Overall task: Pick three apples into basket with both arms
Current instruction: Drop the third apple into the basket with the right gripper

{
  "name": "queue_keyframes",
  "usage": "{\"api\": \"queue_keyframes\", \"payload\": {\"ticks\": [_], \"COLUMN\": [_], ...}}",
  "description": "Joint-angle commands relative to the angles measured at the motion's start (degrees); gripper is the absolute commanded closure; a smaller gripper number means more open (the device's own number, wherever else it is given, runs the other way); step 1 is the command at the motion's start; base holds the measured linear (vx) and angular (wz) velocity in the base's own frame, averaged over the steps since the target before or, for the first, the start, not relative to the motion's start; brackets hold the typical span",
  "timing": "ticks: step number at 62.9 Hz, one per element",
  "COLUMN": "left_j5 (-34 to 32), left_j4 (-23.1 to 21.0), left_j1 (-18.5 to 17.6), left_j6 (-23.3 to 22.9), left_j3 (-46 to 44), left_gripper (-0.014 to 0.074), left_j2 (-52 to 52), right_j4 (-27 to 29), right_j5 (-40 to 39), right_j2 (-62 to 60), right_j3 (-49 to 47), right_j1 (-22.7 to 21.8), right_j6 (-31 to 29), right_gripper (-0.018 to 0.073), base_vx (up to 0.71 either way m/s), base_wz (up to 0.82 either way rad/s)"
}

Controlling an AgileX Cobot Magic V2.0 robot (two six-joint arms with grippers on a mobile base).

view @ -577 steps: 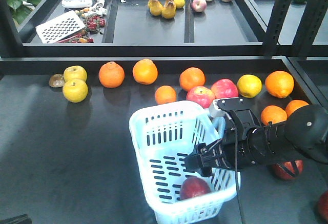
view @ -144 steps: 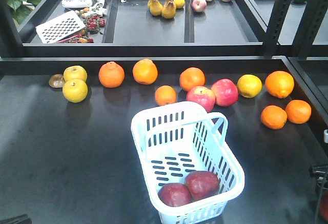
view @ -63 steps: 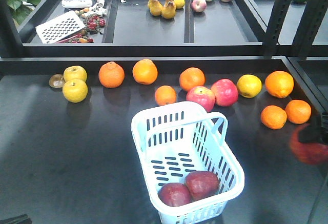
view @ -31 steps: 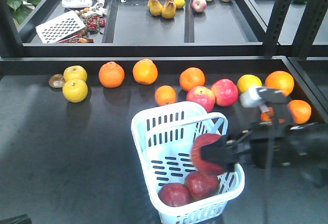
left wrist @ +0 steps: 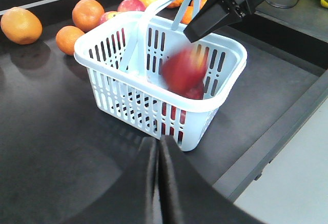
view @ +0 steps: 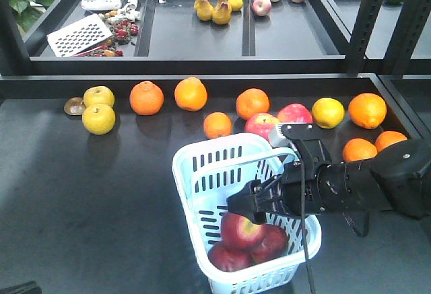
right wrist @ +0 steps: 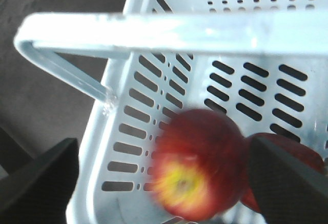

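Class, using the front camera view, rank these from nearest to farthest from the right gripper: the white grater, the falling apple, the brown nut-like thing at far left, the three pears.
1. The falling apple, just below the right gripper, inside the basket.
2. The three pears, back tray, middle compartment.
3. The brown nut-like thing, far left.
4. The white grater, also far left but farther back.

Black cabled arm, grey-white piece
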Motion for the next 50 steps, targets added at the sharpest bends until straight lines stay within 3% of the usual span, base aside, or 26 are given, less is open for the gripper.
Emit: {"api": "queue_keyframes", "payload": {"ticks": [1, 9, 15, 31, 42, 50], "left_j5": [-3.9, -3.9, -3.9, -3.9, -3.9, -3.9], "left_j4": [-0.6, -0.6, -0.6, -0.6, -0.6, -0.6], "left_j1": [-0.1, -0.1, -0.1, -0.1, -0.1, -0.1], "left_j6": [-0.4, -0.4, -0.4, -0.4, -0.4, -0.4], "left_j3": [-1.6, -1.6, -1.6, -1.6, -1.6, -1.6], "left_gripper": [0.0603, 0.0603, 0.0603, 0.0603, 0.0603, 0.0603], "left_j2": [0.4, 0.4, 0.4, 0.4, 0.4, 0.4], "right_j4": [2.0, 2.0, 0.9, -7.6, -11.3, -12.9], "right_j5": [0.7, 2.1, 5.1, 11.3, 11.6, 6.6], "right_j2": [-1.9, -1.9, -2.5, -10.2, -19.5, -28.5], "right_j3": [-1.7, -1.7, -1.7, -1.7, 1.7, 9.0], "right_j1": [0.0, 0.0, 0.0, 0.0, 0.0, 0.0], "right_j6": [-1.0, -1.1, -1.1, -0.6, 1.2, 1.5], "right_gripper": [-0.0107, -0.0055, 0.0047, 0.0575, 0.0568, 0.0565], "base_vx": [0.00, 0.00, 0.00, 0.00, 0.00, 0.00], "base_wz": [0.00, 0.00, 0.00, 0.00, 0.00, 0.00]}}
